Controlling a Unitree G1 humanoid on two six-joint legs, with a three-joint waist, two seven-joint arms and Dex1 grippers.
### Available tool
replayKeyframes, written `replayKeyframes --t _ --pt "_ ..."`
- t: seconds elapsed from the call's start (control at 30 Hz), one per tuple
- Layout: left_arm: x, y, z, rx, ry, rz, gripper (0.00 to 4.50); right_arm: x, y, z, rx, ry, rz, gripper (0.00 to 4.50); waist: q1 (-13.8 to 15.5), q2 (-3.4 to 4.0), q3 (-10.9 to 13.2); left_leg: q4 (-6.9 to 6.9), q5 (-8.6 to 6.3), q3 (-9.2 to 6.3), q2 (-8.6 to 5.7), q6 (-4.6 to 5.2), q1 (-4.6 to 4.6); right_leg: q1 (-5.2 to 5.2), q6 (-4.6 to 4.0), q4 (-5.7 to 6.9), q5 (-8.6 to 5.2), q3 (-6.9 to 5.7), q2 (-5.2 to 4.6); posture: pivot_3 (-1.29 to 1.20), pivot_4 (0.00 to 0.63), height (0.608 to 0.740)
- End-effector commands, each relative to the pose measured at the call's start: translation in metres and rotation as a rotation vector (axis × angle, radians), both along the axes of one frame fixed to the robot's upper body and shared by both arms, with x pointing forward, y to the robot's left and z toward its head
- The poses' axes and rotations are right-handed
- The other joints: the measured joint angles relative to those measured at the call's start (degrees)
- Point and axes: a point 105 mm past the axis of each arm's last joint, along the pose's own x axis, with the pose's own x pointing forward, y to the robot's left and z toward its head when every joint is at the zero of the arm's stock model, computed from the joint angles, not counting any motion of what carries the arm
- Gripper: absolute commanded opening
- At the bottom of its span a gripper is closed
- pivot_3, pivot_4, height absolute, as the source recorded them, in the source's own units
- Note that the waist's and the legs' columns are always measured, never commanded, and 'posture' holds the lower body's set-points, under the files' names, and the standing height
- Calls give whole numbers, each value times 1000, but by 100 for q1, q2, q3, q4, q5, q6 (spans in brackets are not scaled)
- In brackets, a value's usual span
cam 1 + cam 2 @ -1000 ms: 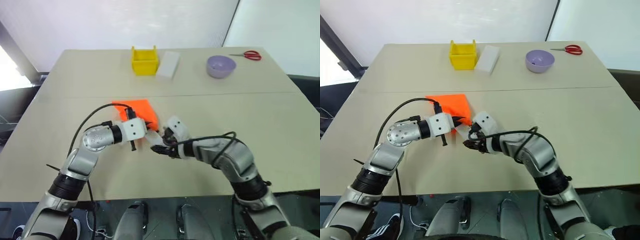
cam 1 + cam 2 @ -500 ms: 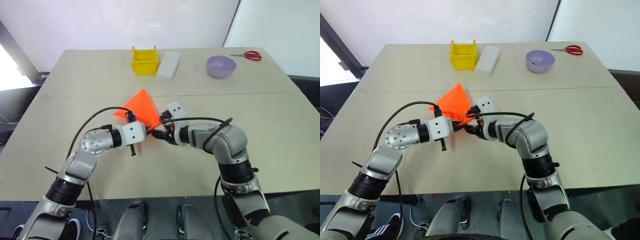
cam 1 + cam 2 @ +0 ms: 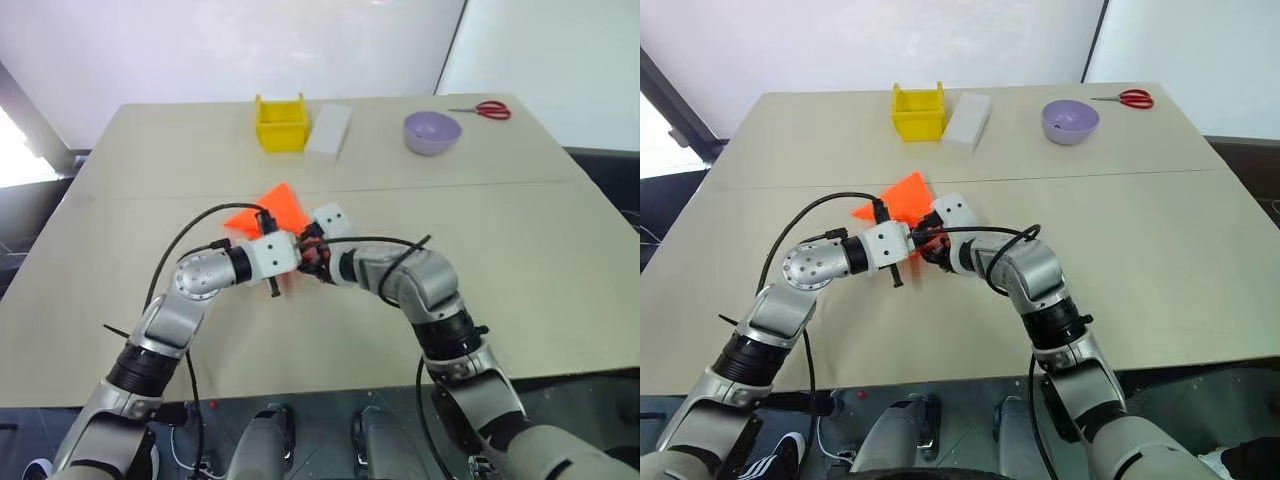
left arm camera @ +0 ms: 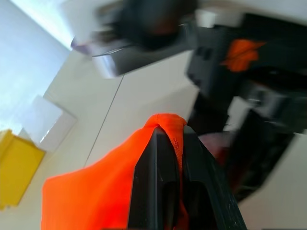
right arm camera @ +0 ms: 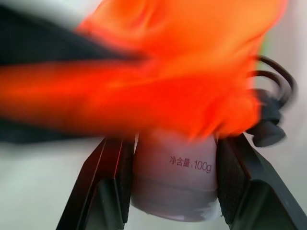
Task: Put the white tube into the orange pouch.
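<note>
Near the middle of the beige table (image 3: 520,240), the left gripper (image 4: 165,158) is clenched on the rim of the bright orange soft fabric pouch (image 3: 268,206), holding it lifted. The right gripper (image 5: 172,158) grasps the small white squeeze tube (image 5: 173,184) at the pouch mouth. The tube's front end seems just under the fabric, though this is blurred. Pushing it fully in and releasing are left.

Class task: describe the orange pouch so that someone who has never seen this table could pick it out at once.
On the tan table, look at the near middle, where the two arms meet. The orange pouch is lifted there, its edge pinched by the left gripper. It is the only soft, bright orange thing; the yellow bin and white block stand at the far edge.
</note>
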Motion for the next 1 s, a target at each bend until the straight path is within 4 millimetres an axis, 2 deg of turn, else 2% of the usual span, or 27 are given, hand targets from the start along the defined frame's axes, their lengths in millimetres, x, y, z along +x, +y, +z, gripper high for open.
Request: replayKeyframes --t 0.03,0.1,0.13,0.2,0.23,0.33,0.5,0.67,0.83,0.9,1.0 --pt "-3 -5 7 20 -49 -43 0 2 9 22 80 -50 19 1731 0 0 0 3 0 -2 1 0 0 -1 0 4 0 0 1 0 150 740" --pt "-5 -7 3 29 -33 -61 0 0 18 29 161 -25 28 1731 1 0 0 5 0 -3 2 -1 0 -4 -2 7 1 3 2 0 150 740" --pt "-5 -7 4 21 -35 -59 0 -1 20 26 133 -32 44 1731 2 0 0 6 1 -3 2 -1 0 -4 -3 8 1 3 1 0 150 740" --pt "-5 -8 7 11 -52 -60 0 4 10 2 -105 -119 31 1731 0 1 0 6 1 -3 2 -1 0 -5 -3 7 2 6 1 0 150 740" --pt "-4 -8 9 7 -58 -61 0 4 10 -3 -102 -103 27 1731 4 1 0 8 1 -2 0 -1 0 -5 -3 6 1 7 -2 0 150 740" --pt "-4 -7 8 21 -57 -63 0 5 20 12 38 -62 14 1731 2 1 0 7 1 -1 -2 -1 -3 -7 -4 3 1 7 -4 0 150 740" --pt "-5 -10 9 5 -61 -74 0 13 26 18 24 -97 18 1731 -9 1 0 6 1 -2 0 -1 -2 -9 -3 9 2 8 -2 0 150 740" --pt "-6 -14 13 -27 -68 -84 0 11 38 10 11 -91 39 1731 -12 1 0 6 1 -2 1 -1 -2 -11 -4 9 3 9 -2 0 150 740" --pt "-2 -9 20 -49 -93 -55 0 20 20 -8 -158 -161 17 1731 -5 1 0 6 0 -2 0 -2 -3 -11 -5 7 2 9 -4 0 150 740" --pt "-1 -8 24 -73 -96 -48 0 24 19 -3 -117 -161 -10 1731 0 2 0 6 0 -2 0 -2 -3 -11 -6 7 2 9 -6 0 150 740" --pt "1 -8 20 -31 -108 -49 0 26 20 5 -64 -157 -32 1731 -2 1 1 6 0 -2 0 -2 -3 -12 -7 7 2 9 -7 0 150 740"
